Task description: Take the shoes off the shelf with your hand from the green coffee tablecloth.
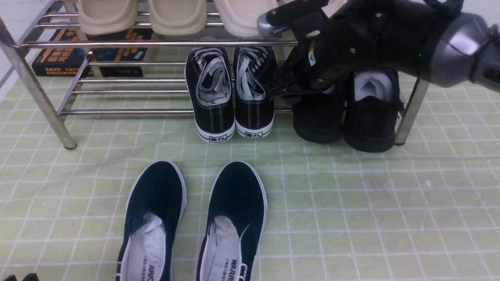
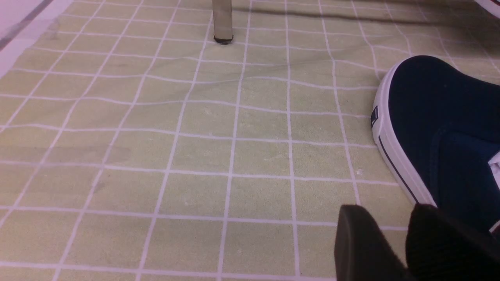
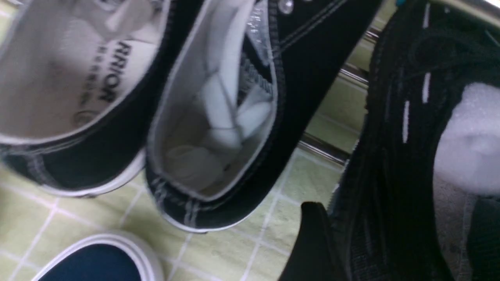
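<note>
On the navy slip-ons (image 1: 195, 218) lying on the green coffee tablecloth (image 1: 351, 187), the insoles carry print cut by the front view's lower edge. You can read "WARR" on one and "ARRIO" on the other. The right wrist view shows "RRIOR" inside one of the black canvas lace-ups (image 1: 230, 93), the first letters lost in blur. Each lace-up has a white heel patch with two dark characters, too small to read surely. A dark book (image 1: 58, 58) behind the shelf (image 1: 129, 43) bears orange writing that you cannot make out.

The shoes (image 1: 369, 125) stand heels toward you at the right end of the shelf's lower tier, just beside the lace-ups, with white paper in their mouths and white dashes on the knit. Your right hand (image 1: 312, 88) covers most of the left sneaker's opening. One of its fingers (image 3: 312, 242) sits against the outside of that sneaker's wall. The other is lost in the dark knit at the picture's edge, so you cannot tell whether the jaws pinch the wall or only straddle it.

Beige slippers (image 1: 105, 15) on the top tier are cut off by the frame. Your left hand (image 2: 394, 226) is low over the table beside a slip-on's toe, its jaws drawn close together with nothing between them.
</note>
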`<action>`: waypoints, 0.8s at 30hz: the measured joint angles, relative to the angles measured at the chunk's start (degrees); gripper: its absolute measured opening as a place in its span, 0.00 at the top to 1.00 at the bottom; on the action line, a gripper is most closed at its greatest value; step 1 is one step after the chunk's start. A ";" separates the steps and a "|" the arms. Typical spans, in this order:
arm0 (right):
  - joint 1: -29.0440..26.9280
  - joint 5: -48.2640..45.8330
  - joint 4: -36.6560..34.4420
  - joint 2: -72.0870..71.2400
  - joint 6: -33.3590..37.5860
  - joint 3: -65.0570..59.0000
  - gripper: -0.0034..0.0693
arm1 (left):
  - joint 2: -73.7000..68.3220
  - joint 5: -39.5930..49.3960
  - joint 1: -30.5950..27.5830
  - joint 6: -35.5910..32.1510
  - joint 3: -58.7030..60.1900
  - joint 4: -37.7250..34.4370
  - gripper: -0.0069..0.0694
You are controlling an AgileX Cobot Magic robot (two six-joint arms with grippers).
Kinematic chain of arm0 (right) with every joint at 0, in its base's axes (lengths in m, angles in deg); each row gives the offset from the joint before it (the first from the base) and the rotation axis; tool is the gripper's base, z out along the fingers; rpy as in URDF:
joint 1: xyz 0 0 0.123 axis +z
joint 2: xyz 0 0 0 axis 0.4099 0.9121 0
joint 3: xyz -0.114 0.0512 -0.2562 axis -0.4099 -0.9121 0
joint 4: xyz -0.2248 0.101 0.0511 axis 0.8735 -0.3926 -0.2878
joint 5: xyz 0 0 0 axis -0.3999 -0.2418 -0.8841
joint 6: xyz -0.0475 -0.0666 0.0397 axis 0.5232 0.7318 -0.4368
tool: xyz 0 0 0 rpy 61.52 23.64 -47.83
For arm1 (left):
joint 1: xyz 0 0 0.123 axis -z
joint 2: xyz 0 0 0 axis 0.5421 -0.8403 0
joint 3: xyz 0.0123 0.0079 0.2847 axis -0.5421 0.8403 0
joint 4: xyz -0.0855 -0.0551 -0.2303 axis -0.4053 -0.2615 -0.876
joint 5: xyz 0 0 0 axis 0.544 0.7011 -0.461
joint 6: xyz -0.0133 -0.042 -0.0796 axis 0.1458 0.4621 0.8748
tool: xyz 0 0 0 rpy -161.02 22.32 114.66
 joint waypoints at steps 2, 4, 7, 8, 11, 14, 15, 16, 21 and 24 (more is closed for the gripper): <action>-0.08 0.07 0.65 0.86 -0.92 0.00 0.26 | 0.00 0.00 0.00 0.00 0.00 0.00 0.62; -0.29 0.14 0.88 1.68 -1.26 0.14 0.26 | 0.00 0.00 0.00 0.00 0.00 0.00 0.62; -0.80 0.14 1.03 2.92 -1.61 0.26 0.27 | 0.00 0.00 0.00 0.00 0.00 0.00 0.61; -1.08 0.14 1.09 3.36 -1.66 0.26 0.28 | 0.00 0.00 0.00 0.00 0.00 0.00 0.61; -1.78 0.36 1.25 4.49 -1.75 0.30 0.33 | 0.00 0.00 0.00 0.00 0.00 0.00 0.61; -2.28 0.50 1.25 4.91 -2.10 0.32 0.45 | 0.00 0.00 0.00 0.00 0.00 0.00 0.61; -2.63 0.38 1.25 4.98 -2.15 0.32 0.56 | 0.00 0.00 0.00 0.00 0.00 0.00 0.61; -2.66 0.33 1.32 4.98 -2.12 0.32 0.59 | 0.00 0.00 0.00 0.00 0.00 0.00 0.61; -2.67 -2.91 0.31 3.43 -2.16 0.32 0.95 | 0.00 0.00 0.00 0.00 0.00 0.00 0.61; -2.67 -6.72 -0.72 1.68 -2.11 0.32 0.95 | 0.00 0.00 0.00 0.00 0.00 0.00 0.61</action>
